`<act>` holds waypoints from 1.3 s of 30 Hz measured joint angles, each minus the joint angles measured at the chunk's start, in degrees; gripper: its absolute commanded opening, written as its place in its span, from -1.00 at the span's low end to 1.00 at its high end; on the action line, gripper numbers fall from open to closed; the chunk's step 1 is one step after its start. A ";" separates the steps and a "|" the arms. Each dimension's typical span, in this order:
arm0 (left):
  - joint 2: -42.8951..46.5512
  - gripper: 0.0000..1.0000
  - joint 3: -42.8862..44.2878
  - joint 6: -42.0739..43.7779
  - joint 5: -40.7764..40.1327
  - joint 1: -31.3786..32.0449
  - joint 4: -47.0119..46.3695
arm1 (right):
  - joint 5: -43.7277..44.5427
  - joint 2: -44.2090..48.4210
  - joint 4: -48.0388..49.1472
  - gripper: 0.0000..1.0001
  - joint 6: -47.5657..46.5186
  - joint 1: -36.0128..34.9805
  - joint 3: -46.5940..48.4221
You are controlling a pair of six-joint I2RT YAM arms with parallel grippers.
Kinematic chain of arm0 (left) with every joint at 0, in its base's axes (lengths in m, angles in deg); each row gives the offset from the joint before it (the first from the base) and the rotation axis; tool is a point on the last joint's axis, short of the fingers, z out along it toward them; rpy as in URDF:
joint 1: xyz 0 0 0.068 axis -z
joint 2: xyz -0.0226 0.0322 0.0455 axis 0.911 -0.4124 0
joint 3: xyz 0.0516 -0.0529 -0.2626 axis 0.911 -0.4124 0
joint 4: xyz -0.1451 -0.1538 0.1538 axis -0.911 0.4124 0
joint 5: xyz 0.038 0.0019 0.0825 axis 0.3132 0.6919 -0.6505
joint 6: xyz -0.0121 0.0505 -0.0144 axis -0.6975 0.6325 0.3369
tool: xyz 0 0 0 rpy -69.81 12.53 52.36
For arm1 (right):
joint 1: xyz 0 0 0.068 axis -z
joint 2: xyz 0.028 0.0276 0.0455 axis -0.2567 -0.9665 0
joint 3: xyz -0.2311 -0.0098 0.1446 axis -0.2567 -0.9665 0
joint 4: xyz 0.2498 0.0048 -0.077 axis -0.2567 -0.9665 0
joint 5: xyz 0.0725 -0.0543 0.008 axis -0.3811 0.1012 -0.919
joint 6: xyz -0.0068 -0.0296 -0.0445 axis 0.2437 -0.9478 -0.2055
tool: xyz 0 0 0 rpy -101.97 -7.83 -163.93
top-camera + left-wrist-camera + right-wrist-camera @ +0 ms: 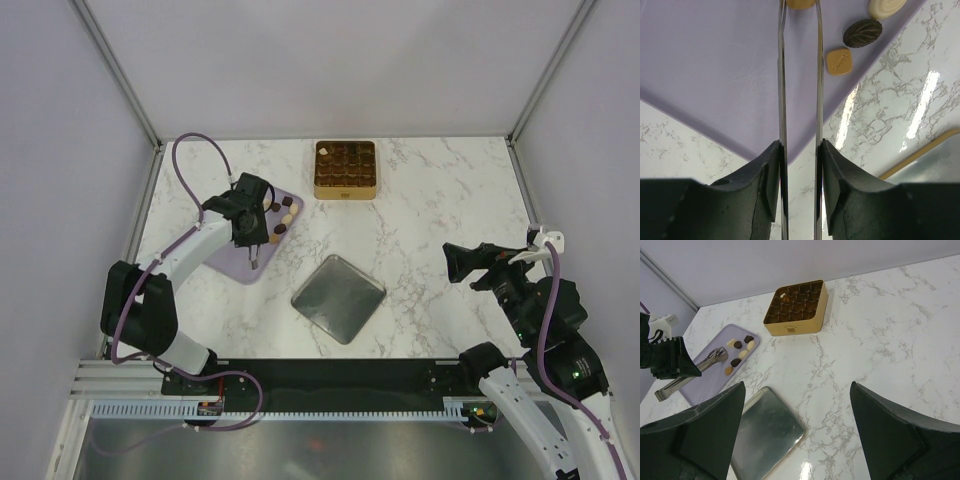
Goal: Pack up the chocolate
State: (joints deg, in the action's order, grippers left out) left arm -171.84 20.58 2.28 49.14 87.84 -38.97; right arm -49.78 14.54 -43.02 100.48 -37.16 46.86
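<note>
The left gripper [800,165], pinching metal tongs [782,75], is the nearer one to the chocolate [862,32] on the lilac board [715,65], a tan piece [800,3] lying straight ahead between the tong tips, while the right gripper [797,385] hangs spread wide, well apart.
</note>
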 measured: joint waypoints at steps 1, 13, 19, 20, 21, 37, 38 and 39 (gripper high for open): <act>0.07 -0.18 0.02 0.00 -0.09 0.00 0.17 | 0.00 0.00 0.00 0.88 0.00 0.00 0.00; 2.69 -0.23 4.33 0.04 -0.02 0.02 3.98 | -0.07 -0.09 0.04 0.88 0.02 0.00 0.00; 2.27 -0.23 14.43 0.87 1.29 2.91 5.09 | -0.11 -0.42 0.52 0.87 0.11 0.00 0.00; 1.49 -0.24 17.00 1.25 1.36 4.09 4.96 | -0.11 -0.52 0.52 0.87 0.11 0.00 0.00; 0.68 -0.24 19.08 1.57 1.42 4.98 4.72 | -0.13 -0.66 0.59 0.88 0.11 0.00 -0.02; -22.34 -0.25 42.27 5.75 4.24 10.08 3.54 | 0.11 -2.05 0.85 0.87 0.11 0.00 0.00; -22.99 -0.25 42.80 6.16 4.26 10.10 3.21 | 0.11 -2.10 0.85 0.88 0.11 0.00 -0.02; -23.43 -0.25 43.17 6.47 4.26 10.10 2.99 | 0.11 -2.12 0.85 0.87 0.11 0.00 0.00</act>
State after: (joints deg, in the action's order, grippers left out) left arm -195.27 63.75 8.75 53.41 97.94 -35.97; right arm -49.67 12.42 -42.17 100.59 -37.16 46.86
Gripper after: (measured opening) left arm 0.382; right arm 0.938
